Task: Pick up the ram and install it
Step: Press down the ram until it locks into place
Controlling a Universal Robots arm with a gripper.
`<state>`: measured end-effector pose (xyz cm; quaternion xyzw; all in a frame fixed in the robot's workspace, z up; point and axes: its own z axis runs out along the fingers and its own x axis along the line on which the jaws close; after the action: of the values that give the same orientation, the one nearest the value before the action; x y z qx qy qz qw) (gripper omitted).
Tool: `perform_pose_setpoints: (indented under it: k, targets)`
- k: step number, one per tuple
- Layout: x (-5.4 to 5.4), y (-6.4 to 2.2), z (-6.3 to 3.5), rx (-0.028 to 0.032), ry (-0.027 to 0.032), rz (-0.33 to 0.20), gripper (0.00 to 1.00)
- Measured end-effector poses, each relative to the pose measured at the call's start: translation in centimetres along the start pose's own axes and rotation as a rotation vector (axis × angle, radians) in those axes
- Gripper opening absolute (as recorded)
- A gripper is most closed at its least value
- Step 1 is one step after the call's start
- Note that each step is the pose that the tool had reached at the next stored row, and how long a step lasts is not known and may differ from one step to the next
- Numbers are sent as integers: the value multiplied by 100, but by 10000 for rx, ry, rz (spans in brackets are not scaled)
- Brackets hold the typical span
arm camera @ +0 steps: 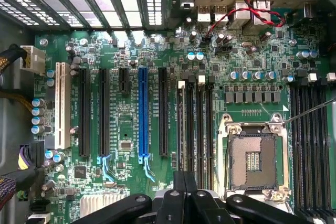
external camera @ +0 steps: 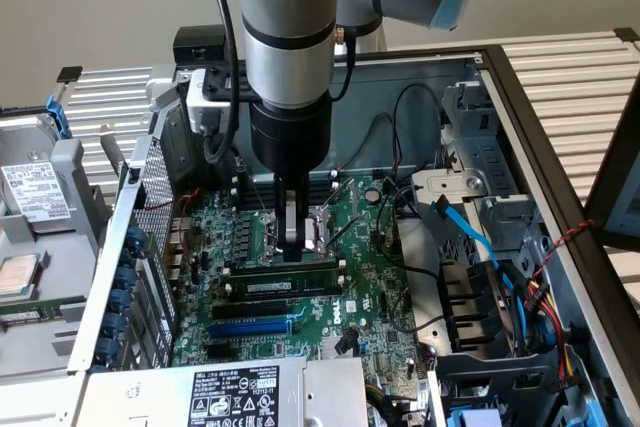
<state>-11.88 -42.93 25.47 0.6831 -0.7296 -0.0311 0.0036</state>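
I hang over an open computer case (external camera: 500,77), its motherboard (external camera: 370,277) spread flat beneath me, with a drive cage and a tangle of blue and black cables toward the exterior view's right. Across the board run the long black slots (external camera: 250,309) and, below them in the exterior view, the blue slot (external camera: 250,328). My gripper (external camera: 291,237) points straight down, its fingers drawn narrow and pressed together with no wide gap between them. Directly under my fingertips lies the ram (external camera: 285,269), a thin green stick with dark chips, sitting on edge in the slot farthest from the processor socket (arm camera: 254,156), in the group of slots beside it. Its long axis runs across the exterior view from left to right, in line with the slots, and my fingertips hover above its top edge, not touching it. I judge it to be resting in the slot, with me hovering clear above it; whether its ends are latched I cannot tell.
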Motion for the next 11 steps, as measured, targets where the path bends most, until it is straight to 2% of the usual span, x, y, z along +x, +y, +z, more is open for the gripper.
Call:
perform_pose_setpoints:
  k: [5, 11]
  targets:
    - [0, -2, 0, 2, -2, 44, 12]
    - [0, -4, 6, 39, -53, 1044, 12]
